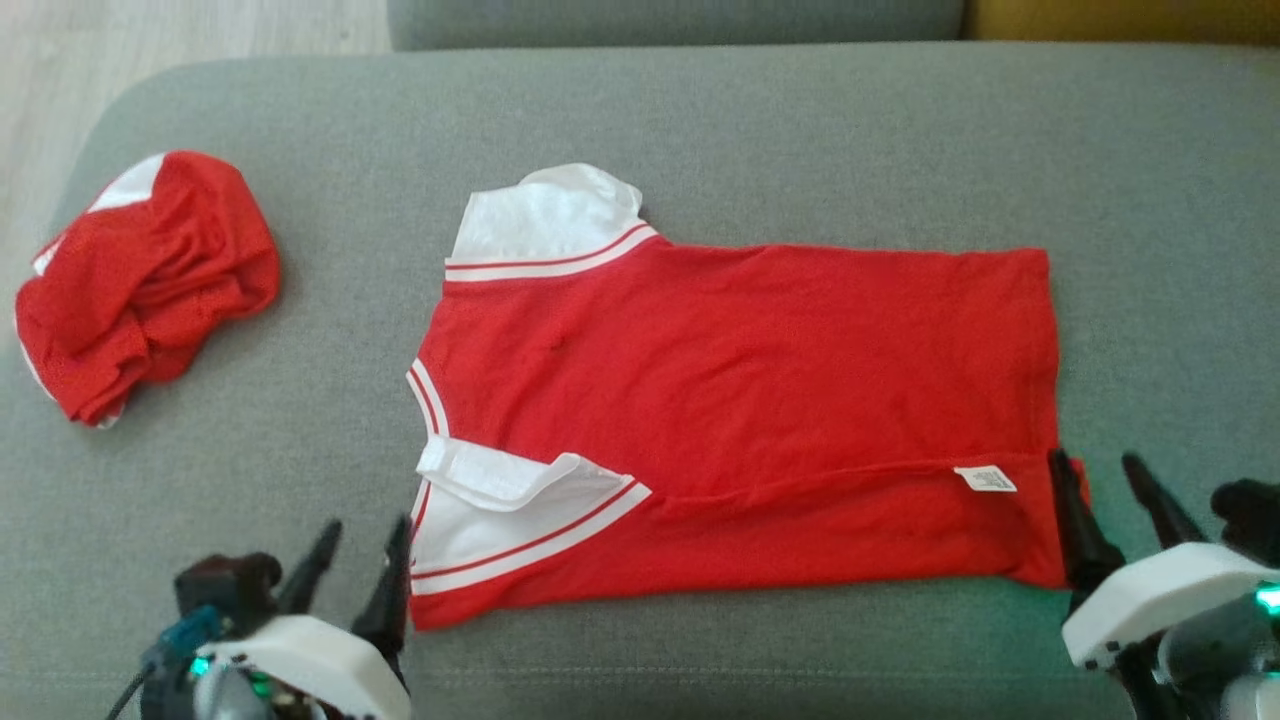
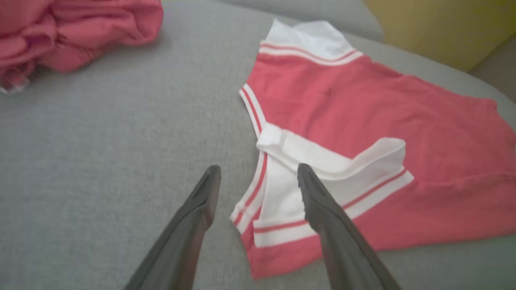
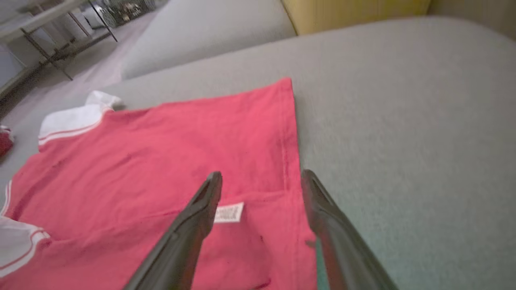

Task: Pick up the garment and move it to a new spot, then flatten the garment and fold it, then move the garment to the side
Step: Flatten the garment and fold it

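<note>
The garment [image 1: 740, 400], a red shirt with white, red-striped sleeves, lies spread flat on the grey sofa seat [image 1: 700, 120]. Its near long edge is folded over onto the body, so a white label [image 1: 985, 479] shows. My left gripper [image 1: 365, 525] stands open at the shirt's near left corner, by the near sleeve [image 2: 322, 177]; nothing is gripped between its fingers. My right gripper [image 1: 1092, 460] is open at the near right hem corner, and in the right wrist view the label [image 3: 229, 212] and hem [image 3: 288, 161] show between its spread fingers [image 3: 201, 209].
A second red and white garment [image 1: 145, 285] lies crumpled at the seat's far left. A grey back cushion [image 1: 670, 20] and something yellow [image 1: 1120, 18] border the far side. Pale floor [image 1: 150, 40] shows past the left corner. Bare seat lies right of the shirt.
</note>
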Robot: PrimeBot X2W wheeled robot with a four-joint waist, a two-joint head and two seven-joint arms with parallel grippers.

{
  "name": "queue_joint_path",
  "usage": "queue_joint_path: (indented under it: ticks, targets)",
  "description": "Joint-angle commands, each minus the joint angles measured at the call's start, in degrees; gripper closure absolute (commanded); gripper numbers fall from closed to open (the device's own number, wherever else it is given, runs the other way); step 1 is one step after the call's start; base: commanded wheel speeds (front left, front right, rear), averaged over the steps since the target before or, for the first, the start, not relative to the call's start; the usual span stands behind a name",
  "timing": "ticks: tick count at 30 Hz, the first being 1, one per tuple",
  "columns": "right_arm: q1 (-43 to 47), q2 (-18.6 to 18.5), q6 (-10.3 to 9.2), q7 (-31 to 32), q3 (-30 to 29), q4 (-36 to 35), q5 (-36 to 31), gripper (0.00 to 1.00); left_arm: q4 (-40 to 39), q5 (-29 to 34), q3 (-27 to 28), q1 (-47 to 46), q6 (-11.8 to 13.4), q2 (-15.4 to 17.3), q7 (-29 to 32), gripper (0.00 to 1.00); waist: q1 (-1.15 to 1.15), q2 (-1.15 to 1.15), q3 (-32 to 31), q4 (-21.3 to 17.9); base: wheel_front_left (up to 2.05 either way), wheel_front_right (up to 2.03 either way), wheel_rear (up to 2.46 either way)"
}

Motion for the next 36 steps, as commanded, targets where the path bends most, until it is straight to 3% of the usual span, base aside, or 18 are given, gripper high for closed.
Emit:
queue_joint_path:
  ticks: [1, 10, 23, 26, 29, 36]
  targets:
    - [-2.0, -0.8, -0.04, -2.6, 2.1, -4.1, -1.2, 0.0, -2.7, 1.5, 3.0, -3.1, 1.0, 1.0, -2.6, 0.0, 0.0, 0.0, -1.1, 0.0, 0.0, 0.0, 0.0]
    - [-4.0, -1.1, -0.04, -10.2, 6.1, -11.5, -5.0, 0.0, -7.2, 7.8, 4.9, -6.4, 5.0, 2.6, -9.6, 0.0, 0.0, 0.0, -4.2, -0.1, 0.0, 0.0, 0.0]
    - [-4.1, -0.9, -0.04, -12.1, 7.0, -12.5, -5.1, 0.0, -8.2, 9.0, 4.2, -7.8, 5.9, 3.5, -8.6, 0.0, 0.0, 0.0, -4.1, 0.0, 0.0, 0.0, 0.0]
    - [-4.7, -0.8, -0.04, -12.1, 6.8, -12.7, -5.2, 0.0, -7.7, 8.6, 3.7, -10.4, 4.7, 3.5, -8.5, 0.0, 0.0, 0.0, -2.4, 0.1, 0.0, 0.0, 0.0]
    - [-6.3, -0.7, -0.04, -12.1, 6.1, -13.6, -5.5, 0.0, -5.5, 8.0, 2.1, -17.8, 1.8, 2.9, -8.0, 0.0, 0.0, 0.0, 1.9, 0.4, 0.0, 0.0, 0.0]
    - [-10.3, -0.5, -0.04, -12.1, 6.3, -14.8, -6.2, 0.0, 9.0, 6.7, -0.8, -36.8, -4.5, 0.2, -7.6, 0.0, 0.0, 0.0, 10.0, -1.1, 0.0, 0.0, 0.0]
